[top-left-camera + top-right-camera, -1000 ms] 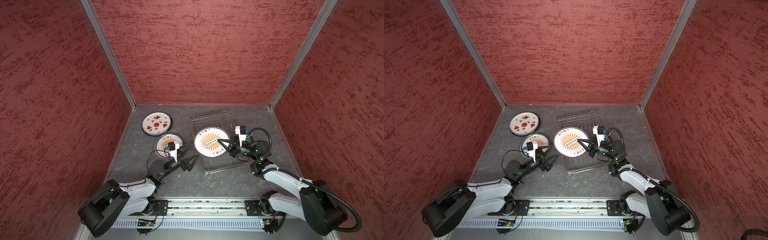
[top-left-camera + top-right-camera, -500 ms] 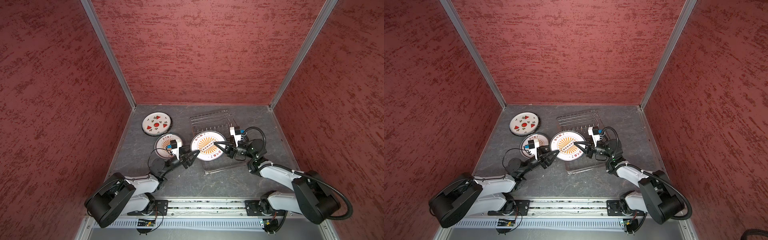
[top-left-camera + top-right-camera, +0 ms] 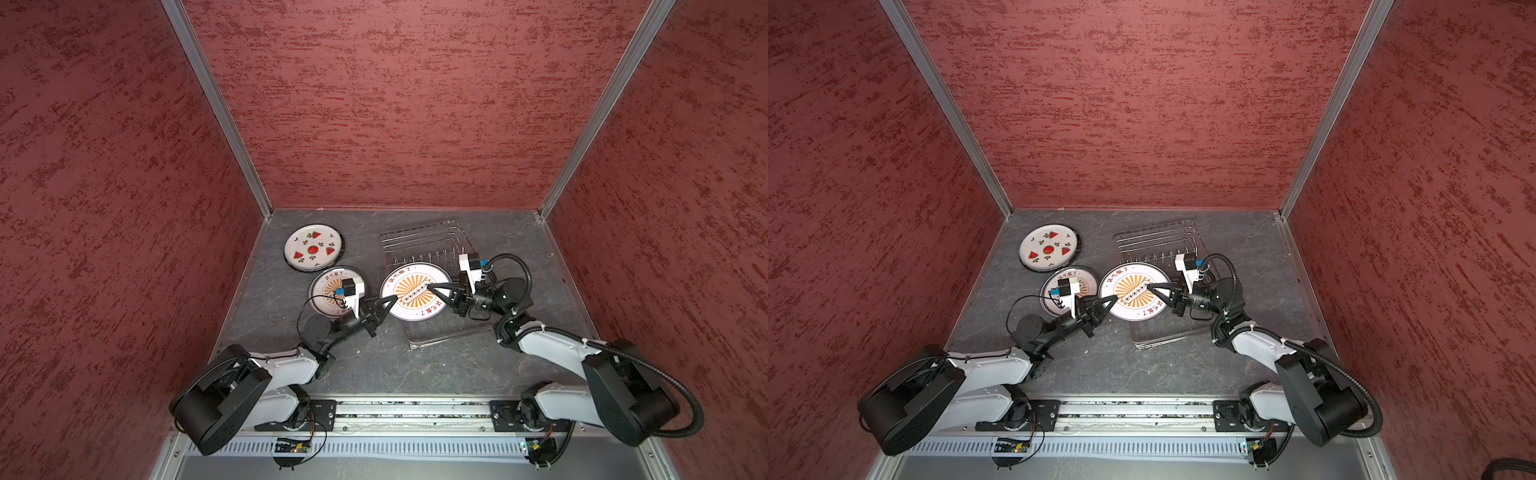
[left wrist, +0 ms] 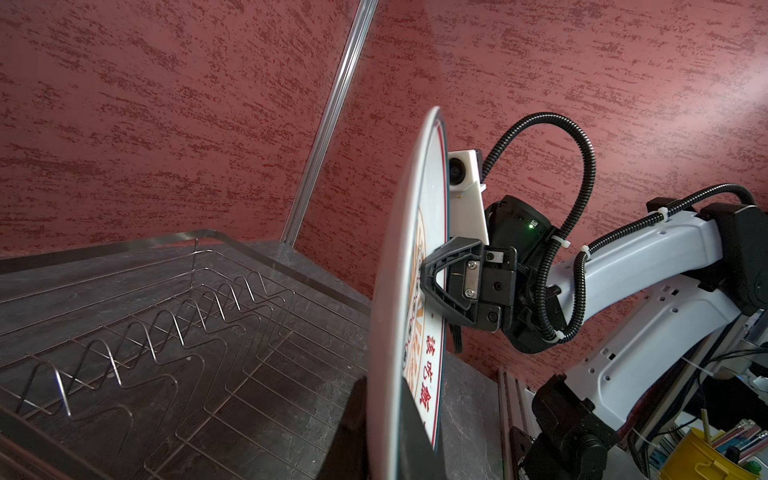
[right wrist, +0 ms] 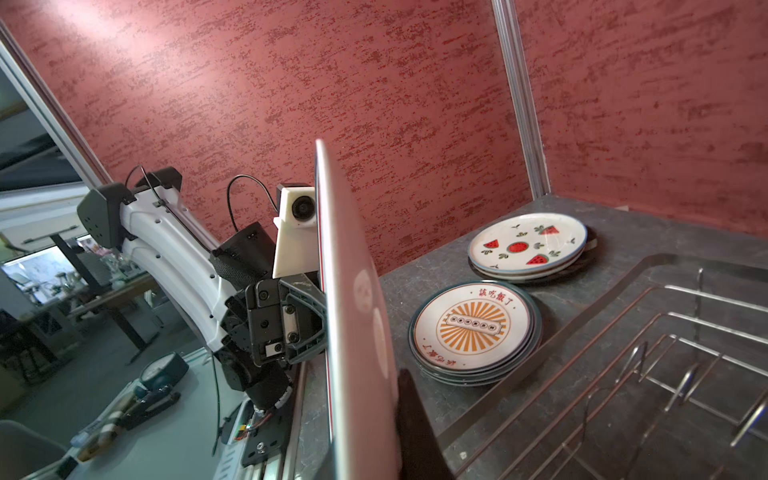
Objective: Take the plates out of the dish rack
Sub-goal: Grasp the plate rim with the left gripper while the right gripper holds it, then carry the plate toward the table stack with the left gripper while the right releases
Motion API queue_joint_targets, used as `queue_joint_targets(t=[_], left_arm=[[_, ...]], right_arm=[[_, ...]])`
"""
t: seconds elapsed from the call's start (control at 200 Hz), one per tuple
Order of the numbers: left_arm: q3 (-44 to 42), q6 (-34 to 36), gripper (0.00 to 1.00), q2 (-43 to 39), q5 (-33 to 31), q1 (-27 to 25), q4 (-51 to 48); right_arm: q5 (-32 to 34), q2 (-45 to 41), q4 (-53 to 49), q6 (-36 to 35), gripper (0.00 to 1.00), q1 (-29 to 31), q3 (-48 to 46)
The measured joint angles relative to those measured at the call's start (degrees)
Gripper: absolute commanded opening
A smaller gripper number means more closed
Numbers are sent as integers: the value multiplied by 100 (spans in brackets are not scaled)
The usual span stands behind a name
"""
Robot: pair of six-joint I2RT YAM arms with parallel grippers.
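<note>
My left gripper (image 3: pixel 390 301) has just clamped onto the sunburst plate (image 3: pixel 415 309) rim. The right gripper (image 3: pixel 431 286) clenches the opposite side. The plate sits over the left edge of the dish rack (image 3: pixel 419 243).

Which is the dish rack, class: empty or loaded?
Empty: the dish rack prongs stand bare in both wrist views; the sunburst plate is held by the left gripper and right gripper.
</note>
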Motion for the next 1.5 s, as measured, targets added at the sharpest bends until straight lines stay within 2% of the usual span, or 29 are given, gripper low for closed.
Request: queue_joint_targets(t=[0.18,0.266,0.351,0.376,0.396,0.466,0.476,0.496,0.982,1.177,1.498], left_arm=[[87,-46,2,-96,-157,2,-304],[87,-46,1,-122,-170,2,-363],[87,-50,1,-138,-175,2,-380],[87,-52,0,-144,-175,2,-389],[87,-48,0,-151,-173,2,-396],[85,-50,0,-184,-120,-13,-431],[85,-50,0,-186,-116,-13,-435],[83,-50,0,-201,-107,-17,-446],[63,-50,0,-411,-162,-42,-634],[20,-138,0,-721,-625,-42,-957],[-286,-463,0,-1641,-1429,105,-1694]], right_arm=[[94,0,-37,-151,9,13,22],[116,0,-55,-157,10,22,22],[118,0,-70,-160,16,22,24],[114,0,-70,-160,23,24,24],[111,0,-74,-142,31,26,24],[107,7,-87,-122,80,37,33],[107,9,-90,-118,93,39,37],[107,11,-94,-114,99,39,46],[369,22,-358,31,99,59,229],[466,-92,-361,13,99,61,197],[1416,-739,-232,-164,99,70,-302]])
